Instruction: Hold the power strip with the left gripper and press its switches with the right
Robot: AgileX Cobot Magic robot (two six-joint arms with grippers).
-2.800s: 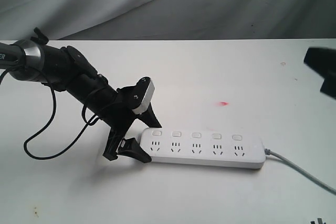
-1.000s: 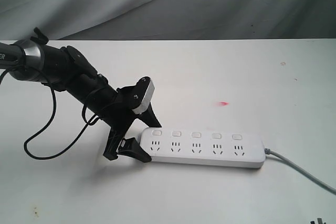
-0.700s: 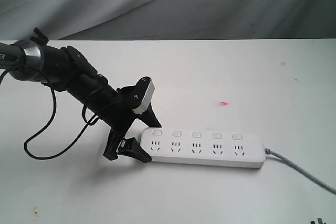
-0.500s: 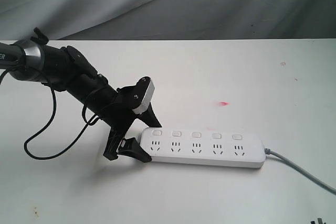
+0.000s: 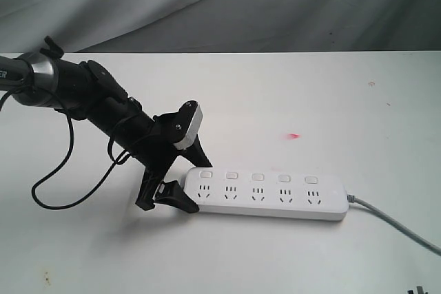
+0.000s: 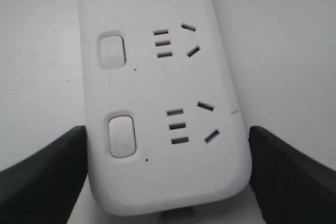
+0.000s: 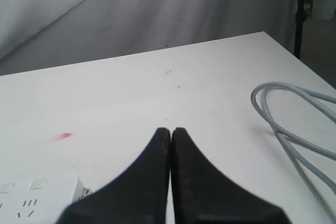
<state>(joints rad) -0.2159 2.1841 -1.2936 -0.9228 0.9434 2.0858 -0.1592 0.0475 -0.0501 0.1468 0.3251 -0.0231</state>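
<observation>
From the left, my left gripper (image 5: 196,185) is clamped across the width of the power strip (image 5: 269,196) at the end away from the cable. In its wrist view the black fingers (image 6: 44,174) press on both long sides, just by the last socket group. The strip lies flat on the white table (image 5: 275,101), towards the front, with the row of switches (image 5: 258,177) along its far edge.

I judge it a light, stiff plastic bar with smooth rounded sides, so it could slip or swing about the held end. That risk looks greatest for a push on the switch furthest from my grip. Holding across the short width at the end seems right, since it leaves every switch uncovered.

The grey cord (image 5: 393,222) runs off the other end towards the right (it looks springy enough to tug the strip).

My right gripper (image 7: 170,129) is out of the exterior view. Its own camera shows the tips closed together on nothing, above the table beyond the cord end, well apart from the switches.
</observation>
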